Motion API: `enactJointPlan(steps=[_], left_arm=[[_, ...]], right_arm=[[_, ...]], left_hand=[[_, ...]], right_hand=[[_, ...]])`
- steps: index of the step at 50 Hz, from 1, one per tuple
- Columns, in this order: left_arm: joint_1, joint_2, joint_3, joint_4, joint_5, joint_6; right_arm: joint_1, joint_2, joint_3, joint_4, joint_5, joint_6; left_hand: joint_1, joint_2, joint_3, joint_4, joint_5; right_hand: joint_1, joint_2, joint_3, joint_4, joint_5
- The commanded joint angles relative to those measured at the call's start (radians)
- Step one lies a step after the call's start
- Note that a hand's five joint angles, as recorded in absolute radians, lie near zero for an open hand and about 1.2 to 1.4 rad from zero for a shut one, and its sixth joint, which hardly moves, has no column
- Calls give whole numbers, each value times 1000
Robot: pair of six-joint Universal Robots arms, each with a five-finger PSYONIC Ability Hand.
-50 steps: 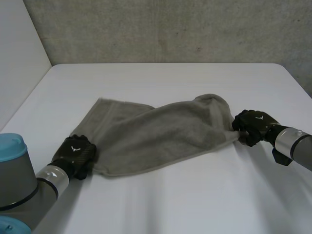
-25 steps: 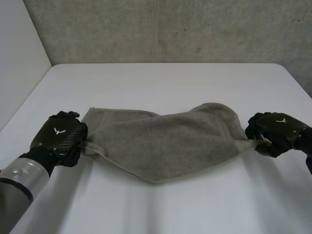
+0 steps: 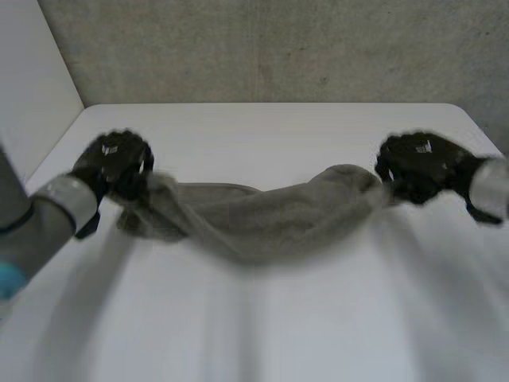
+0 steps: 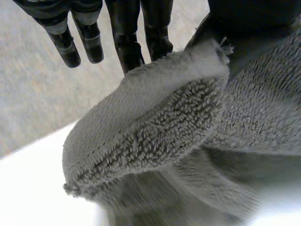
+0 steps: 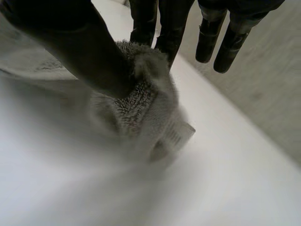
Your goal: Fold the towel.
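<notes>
The white worktop [image 3: 270,318] spreads wide below a rough grey wall [image 3: 278,48] at its far side. Across the worktop's far half, the grey towel [image 3: 262,223] is stretched as a bunched band between the two hands, with its middle sagging low; whether that middle touches the surface cannot be told. The left arm [image 3: 48,211] reaches in from the near left side and the right arm [image 3: 489,187] from the right edge. The left hand [image 3: 115,163] grips the towel's left end. In the left wrist view a thick folded edge is pinched between the thumb and the nearer fingers [image 4: 127,37], while the other fingers stand straight and free. The right hand [image 3: 417,163] grips the towel's right end. In the right wrist view its thumb [image 5: 84,52] presses a gathered corner against the fingers, and a small hem tab pokes out below.
</notes>
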Motion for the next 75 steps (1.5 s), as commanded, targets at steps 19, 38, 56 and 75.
enactJointPlan(steps=[19, 38, 56, 75], left_arm=[[15, -18, 321, 183, 39, -67], [113, 130, -313, 186, 138, 100], [108, 43, -346, 206, -5, 109], [65, 92, -407, 157, -14, 97]], right_arm=[[107, -25, -304, -454, 170, 387], [-14, -235, 368, -503, 10, 280], [-20, -195, 455, -502, 6, 280], [-10, -140, 468, -500, 17, 277]], left_hand=[[101, 91, -52, -59, 70], [99, 89, -52, -59, 68], [-570, -580, -52, -59, -601], [-600, -610, -52, -59, -631]], right_hand=[[42, 58, -44, -76, 69], [42, 58, -44, -76, 69], [42, 58, -44, -76, 69], [42, 58, -44, -76, 69]])
